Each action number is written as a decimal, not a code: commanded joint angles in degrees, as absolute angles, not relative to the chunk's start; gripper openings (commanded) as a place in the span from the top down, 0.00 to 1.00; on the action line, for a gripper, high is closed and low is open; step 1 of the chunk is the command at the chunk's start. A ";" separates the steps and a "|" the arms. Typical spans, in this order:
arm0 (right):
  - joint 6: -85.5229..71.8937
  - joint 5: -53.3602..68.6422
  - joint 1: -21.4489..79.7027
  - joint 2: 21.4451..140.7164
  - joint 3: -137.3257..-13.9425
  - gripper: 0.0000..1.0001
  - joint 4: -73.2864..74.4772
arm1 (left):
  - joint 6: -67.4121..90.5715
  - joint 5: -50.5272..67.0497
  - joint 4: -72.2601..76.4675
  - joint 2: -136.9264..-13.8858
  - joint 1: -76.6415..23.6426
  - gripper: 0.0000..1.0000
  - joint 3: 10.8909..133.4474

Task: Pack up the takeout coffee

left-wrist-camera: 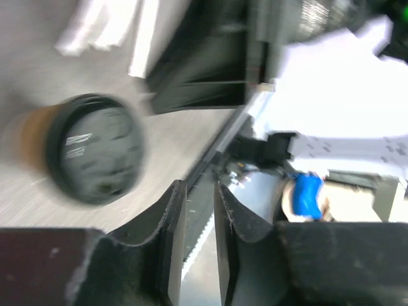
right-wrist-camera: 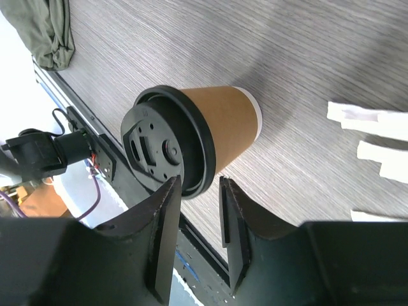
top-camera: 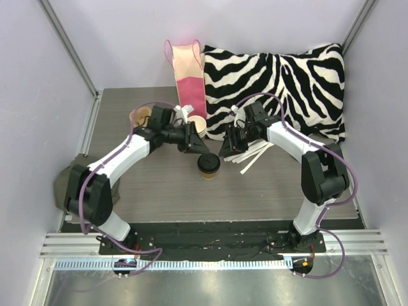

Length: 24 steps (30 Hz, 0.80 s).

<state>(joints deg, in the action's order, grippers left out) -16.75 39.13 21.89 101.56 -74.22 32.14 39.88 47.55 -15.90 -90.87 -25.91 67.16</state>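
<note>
Grey wood-grain counter [top-camera: 166, 191] runs between pale walls, with a zebra-striped pillow [top-camera: 280, 83] propped at the back right. A pink and cream paper bag [top-camera: 189, 73] stands upright beside it.

The brown cup [top-camera: 208, 164] stands upright near the middle of the counter, capped with a black lid [right-wrist-camera: 159, 150]. It is on the counter and well apart from the bag. From above, both arms bend inward, and the cup sits between them on the side toward their bases.

The left hand [left-wrist-camera: 199, 186] has its fingers parted by a narrow gap with nothing in it; its blurred view shows the lidded cup off to one side. The right hand [right-wrist-camera: 199, 185] is also parted a little and holds nothing. The lid's rim lies just beyond its fingertips, and I cannot tell whether they touch.

Cream cups [top-camera: 199, 127] sit just behind the left hand. White paper sticks [right-wrist-camera: 370, 118] lie scattered near the right hand, and an olive cloth [top-camera: 62, 185] is bunched at the counter's left edge.
</note>
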 commanded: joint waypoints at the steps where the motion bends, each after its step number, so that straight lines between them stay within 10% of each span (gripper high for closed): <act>1: -15.82 37.09 21.97 97.99 -73.48 0.63 32.34 | 31.06 40.88 -29.93 -88.59 -20.84 0.74 66.88; 24: -18.81 38.23 22.59 100.72 -71.98 0.68 28.30 | 26.98 40.34 -31.64 -96.50 -22.32 0.69 66.80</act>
